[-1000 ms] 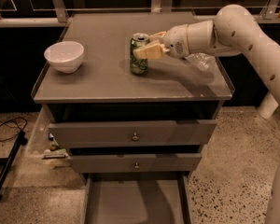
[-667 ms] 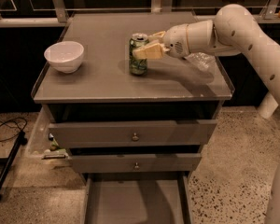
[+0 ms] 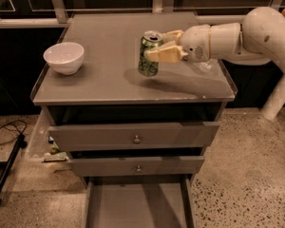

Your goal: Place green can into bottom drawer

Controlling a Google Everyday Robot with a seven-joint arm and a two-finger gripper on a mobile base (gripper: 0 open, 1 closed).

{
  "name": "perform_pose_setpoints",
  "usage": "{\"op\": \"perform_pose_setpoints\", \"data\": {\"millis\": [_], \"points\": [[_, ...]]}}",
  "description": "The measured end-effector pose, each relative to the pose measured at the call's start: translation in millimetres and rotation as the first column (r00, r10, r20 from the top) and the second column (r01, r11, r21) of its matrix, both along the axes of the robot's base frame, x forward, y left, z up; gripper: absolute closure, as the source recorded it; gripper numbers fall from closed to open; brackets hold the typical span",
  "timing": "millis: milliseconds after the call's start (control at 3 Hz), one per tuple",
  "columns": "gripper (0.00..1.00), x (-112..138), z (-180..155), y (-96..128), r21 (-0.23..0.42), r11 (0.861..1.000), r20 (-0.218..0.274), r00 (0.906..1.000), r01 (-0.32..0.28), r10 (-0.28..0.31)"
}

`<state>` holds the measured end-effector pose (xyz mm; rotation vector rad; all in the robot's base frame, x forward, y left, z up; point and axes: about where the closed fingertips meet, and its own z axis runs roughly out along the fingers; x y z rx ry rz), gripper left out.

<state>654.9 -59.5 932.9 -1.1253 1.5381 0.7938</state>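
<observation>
The green can (image 3: 148, 61) is upright over the middle of the grey cabinet top (image 3: 104, 80), and looks lifted slightly off it. My gripper (image 3: 155, 45) reaches in from the right and is shut on the can's upper part, one cream finger in front and one behind. The bottom drawer (image 3: 137, 205) is pulled open at the bottom edge of the view, its flat grey floor bare. It lies below and in front of the can.
A white bowl (image 3: 63, 57) stands at the left of the cabinet top. A clear plastic bottle (image 3: 205, 66) lies partly hidden behind my wrist. The two upper drawers (image 3: 135, 136) stand slightly ajar. A black cable (image 3: 7, 129) lies on the floor at left.
The can has moved a little to the right and up with my gripper shut on it. The bowl and drawers have not moved.
</observation>
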Motion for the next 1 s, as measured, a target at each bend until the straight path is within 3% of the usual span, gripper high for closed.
{"op": "perform_pose_setpoints", "data": {"millis": [667,1000], "points": [[1.00,-80,-2,-46,-0.010,0.998,0.079,0.9950,0.063,-0.062],[1.00,-114,-33,-63,-0.007,0.992,0.055,0.9909,0.123,-0.123]]}}
